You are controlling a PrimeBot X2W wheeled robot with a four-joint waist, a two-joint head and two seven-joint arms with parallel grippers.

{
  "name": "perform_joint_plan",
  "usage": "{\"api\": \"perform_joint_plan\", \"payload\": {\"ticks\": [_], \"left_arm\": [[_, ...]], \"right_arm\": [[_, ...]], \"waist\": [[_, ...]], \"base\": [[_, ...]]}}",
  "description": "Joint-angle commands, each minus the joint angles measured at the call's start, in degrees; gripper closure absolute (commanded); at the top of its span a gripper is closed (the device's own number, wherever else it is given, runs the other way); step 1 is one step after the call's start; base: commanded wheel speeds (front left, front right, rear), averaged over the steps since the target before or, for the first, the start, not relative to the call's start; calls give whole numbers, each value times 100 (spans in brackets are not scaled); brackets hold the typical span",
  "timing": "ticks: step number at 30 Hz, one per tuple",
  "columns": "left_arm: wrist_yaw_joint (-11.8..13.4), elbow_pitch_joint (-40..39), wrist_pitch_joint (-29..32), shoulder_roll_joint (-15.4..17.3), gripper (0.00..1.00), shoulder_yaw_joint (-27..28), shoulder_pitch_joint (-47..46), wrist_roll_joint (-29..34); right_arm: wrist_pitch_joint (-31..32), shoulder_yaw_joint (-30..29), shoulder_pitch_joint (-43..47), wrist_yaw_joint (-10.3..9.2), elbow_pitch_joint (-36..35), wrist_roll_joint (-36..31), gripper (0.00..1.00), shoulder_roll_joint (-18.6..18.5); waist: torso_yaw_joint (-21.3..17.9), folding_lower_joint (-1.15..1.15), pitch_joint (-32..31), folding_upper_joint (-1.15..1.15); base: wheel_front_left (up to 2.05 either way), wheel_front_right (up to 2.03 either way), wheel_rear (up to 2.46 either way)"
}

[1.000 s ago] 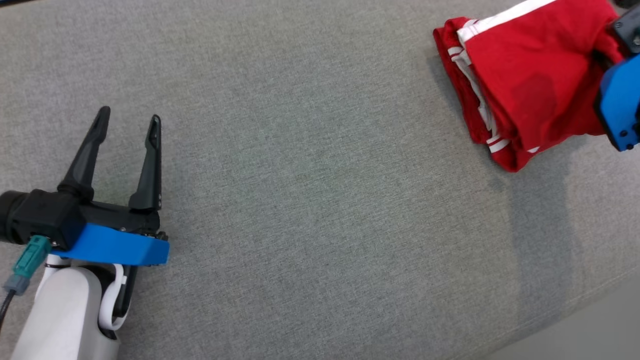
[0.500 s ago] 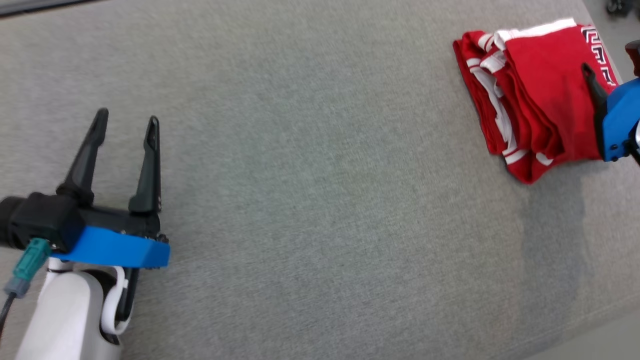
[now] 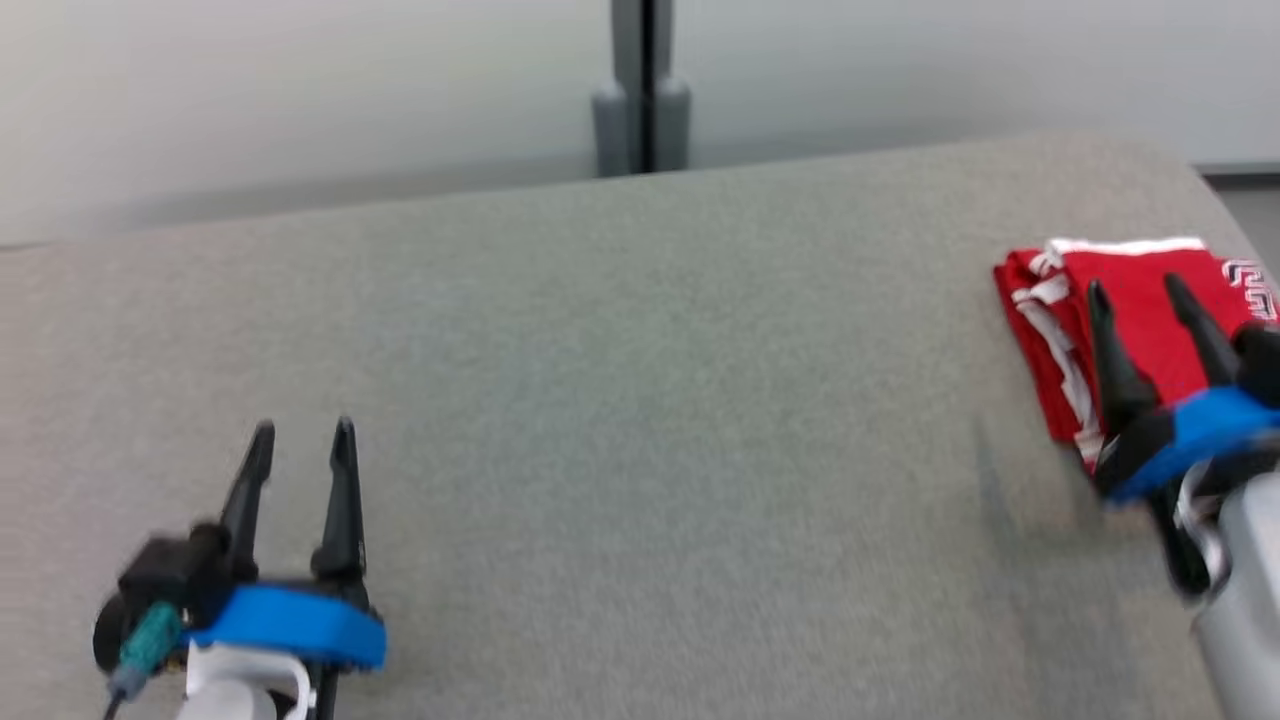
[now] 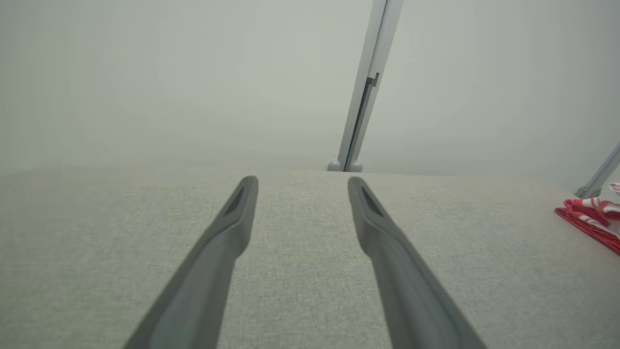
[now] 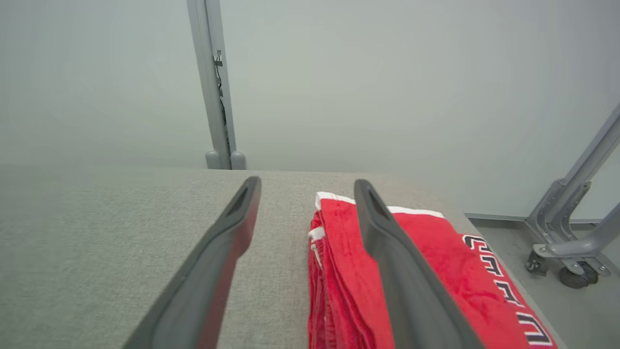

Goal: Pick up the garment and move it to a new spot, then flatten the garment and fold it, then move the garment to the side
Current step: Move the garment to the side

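The garment (image 3: pixel 1140 262), red with white trim and dark lettering along one edge, lies folded in a compact stack at the far right end of the grey cloth-covered surface (image 3: pixel 650 400), close to its right edge. From how it lies, the fold looks done and the garment is already off to the side.

My right gripper (image 3: pixel 1135 285) hovers at the near side of the stack with its fingers spread and nothing between them. In the right wrist view one finger crosses over the red cloth and the other over bare grey fabric. I cannot tell whether either one brushes the cloth.

I judge the garment light, soft and limp. It has no stiffness, so the layers would slide and sag open if I caught only the top one. If I must take it again, I would pinch through the whole stack at the folded edge with the white stripes, low against the surface.

My left gripper (image 3: pixel 303 427) is well apart, low over the near left of the surface, fingers spread and empty. A grey post (image 3: pixel 645 90) stands behind the far edge.
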Motion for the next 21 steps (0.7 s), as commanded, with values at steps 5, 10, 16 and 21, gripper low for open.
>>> {"api": "perform_joint_plan", "payload": {"ticks": [5,10,16,21], "left_arm": [[-11,301,-60,-148,0,74,190,-67],[-45,489,-67,-202,0,25,223,-17],[-107,672,-74,-313,0,113,342,14],[-136,697,-75,-374,0,199,435,62]], "right_arm": [[115,-520,1310,1,-1143,-285,0,586],[326,-754,1959,1,-1891,-493,0,915],[605,-908,2674,1,-2510,-667,0,1417],[694,-903,2881,1,-2653,-687,0,1554]], "waist": [[358,2,-349,0],[557,2,-504,0],[740,2,-793,0],[749,2,-884,0]], "base": [[0,0,0],[0,0,0],[0,0,0],[0,0,0]]}}
